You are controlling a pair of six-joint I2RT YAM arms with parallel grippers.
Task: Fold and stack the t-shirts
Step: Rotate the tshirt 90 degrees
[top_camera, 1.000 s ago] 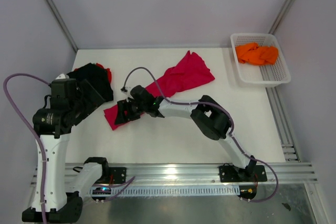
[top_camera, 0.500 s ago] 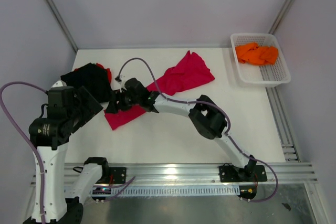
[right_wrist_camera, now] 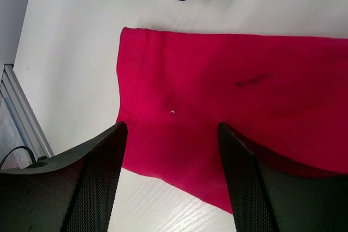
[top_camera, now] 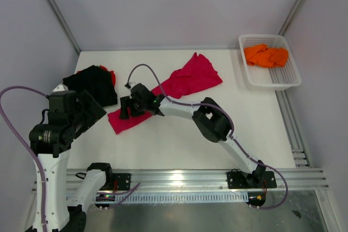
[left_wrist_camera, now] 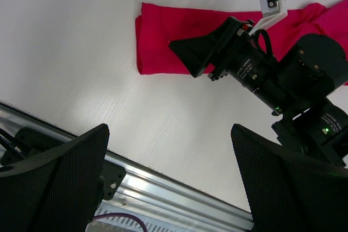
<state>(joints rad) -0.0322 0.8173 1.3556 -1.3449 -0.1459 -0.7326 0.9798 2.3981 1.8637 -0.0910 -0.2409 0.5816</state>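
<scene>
- right end effector [right_wrist_camera: 171, 180]: fingers spread, nothing pinched between them. It sits over the near-left end of the crimson t-shirt [top_camera: 187, 80]. Can't tell whether the tips touch the cloth.
- left end effector [left_wrist_camera: 168, 188]: fingers spread wide and empty, held above the left side of the bench [top_camera: 179, 139]. It is apart from every shirt, and its wrist camera looks down on the crimson end and the right end effector.
- crimson t-shirt: lies flat on the bench as a long diagonal strip, narrow end near-left and wider bunched part far-centre. It is not folded into a neat shape.
- right wrist view: the narrow end shows a stitched hem along its left edge, a small white speck mid-cloth and a short dark mark further right.
- black t-shirt [top_camera: 92, 82]: a folded bundle at the far-left of the bench, just beyond the crimson end. There is a strip of bare bench between them in the wrist views.
- red t-shirt [top_camera: 112, 74]: only a sliver shows at the right edge of the black bundle. It touches the bundle, and looks to be under it.
- orange t-shirt [top_camera: 266, 55]: bunched up inside the white mesh basket [top_camera: 272, 82], in its far half.
- basket: at the far-right corner of the bench, well apart from both arms.
- nothing is stacked except the black bundle over the red sliver.
</scene>
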